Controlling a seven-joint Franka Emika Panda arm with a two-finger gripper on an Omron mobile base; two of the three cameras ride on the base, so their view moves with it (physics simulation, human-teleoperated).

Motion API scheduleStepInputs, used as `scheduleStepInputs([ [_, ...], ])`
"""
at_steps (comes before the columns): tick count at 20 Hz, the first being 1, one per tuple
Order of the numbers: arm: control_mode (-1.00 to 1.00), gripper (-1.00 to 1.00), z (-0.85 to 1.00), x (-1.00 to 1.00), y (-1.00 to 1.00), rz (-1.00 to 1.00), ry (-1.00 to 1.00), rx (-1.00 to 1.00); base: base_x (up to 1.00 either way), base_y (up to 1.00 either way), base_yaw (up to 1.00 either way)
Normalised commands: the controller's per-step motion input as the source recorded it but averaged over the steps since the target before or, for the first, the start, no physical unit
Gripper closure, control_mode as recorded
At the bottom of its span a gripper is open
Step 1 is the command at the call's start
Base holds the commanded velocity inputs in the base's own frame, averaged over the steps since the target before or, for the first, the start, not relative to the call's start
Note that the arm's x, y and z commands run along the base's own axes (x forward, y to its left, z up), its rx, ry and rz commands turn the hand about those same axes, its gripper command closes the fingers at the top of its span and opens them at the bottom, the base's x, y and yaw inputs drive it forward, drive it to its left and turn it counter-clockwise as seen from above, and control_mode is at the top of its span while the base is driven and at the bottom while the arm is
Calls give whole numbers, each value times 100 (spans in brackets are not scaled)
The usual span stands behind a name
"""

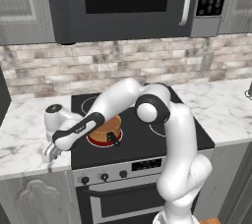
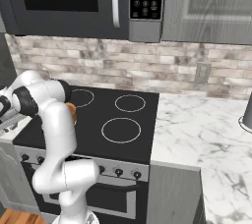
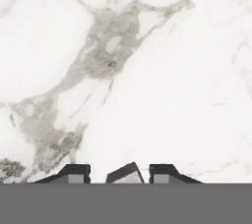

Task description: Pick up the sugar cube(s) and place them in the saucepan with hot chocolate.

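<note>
Gripper low over the marble counter, a sugar cube between its tips

In the hand view the gripper (image 3: 119, 174) is spread apart, with a small greyish sugar cube (image 3: 125, 174) sitting between the fingers, seemingly not yet pinched, on the marble counter (image 3: 147, 70). Further off, the copper saucepan (image 1: 109, 128) rests on the stove (image 1: 147, 142) burner, partly behind the forearm. The risk, I judge: closing off-centre could flick so tiny a cube away or pinch only its corner.
</note>
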Motion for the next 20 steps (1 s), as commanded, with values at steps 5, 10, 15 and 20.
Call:
scheduleStepInputs([
  [5, -100, 100, -7, -1, 0, 0, 0, 0, 0, 0, 0],
  [10, -100, 100, -3, -1, 0, 0, 0, 0, 0, 0, 0],
  [15, -100, 100, 0, -28, 0, 0, 0, 0, 0, 0, 0],
  [20, -100, 100, 17, -80, 0, 0, -6, 0, 0, 0, 0],
])
